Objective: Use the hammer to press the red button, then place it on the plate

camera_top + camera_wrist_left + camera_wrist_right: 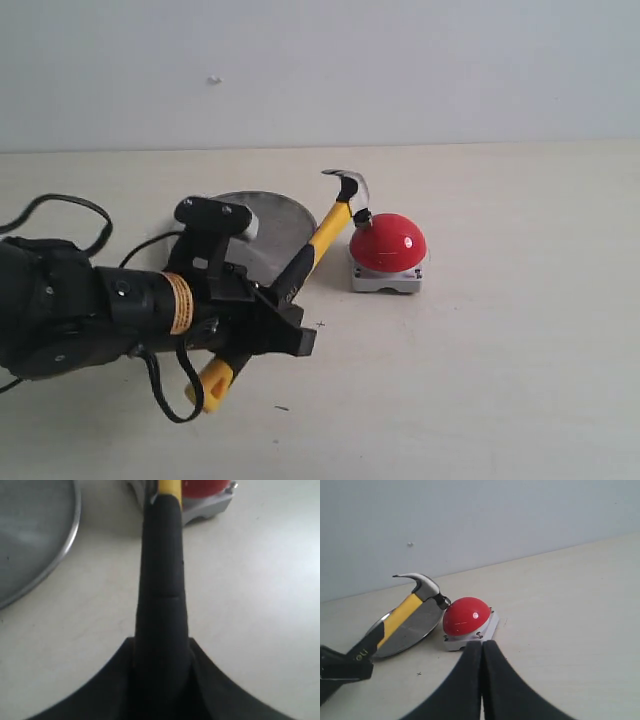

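My left gripper [268, 322] is shut on the black grip of the hammer [322, 236], whose yellow shaft slants up to the right. The dark steel head [350, 188] hangs at the left side of the red button [388, 243], its face right at the dome; contact cannot be told. In the left wrist view the hammer's handle [161, 580] runs out from between the jaws toward the red button [202, 487]. The silver plate [275, 224] lies behind the handle. My right gripper [482, 647] is shut and empty, short of the red button [466, 615]; it does not show in the exterior view.
A pale tabletop [500, 380] runs back to a grey wall [320, 70]. The left arm's black body and cables [70, 310] fill the front left. The hammer's yellow looped end [212, 384] sticks out below the left gripper.
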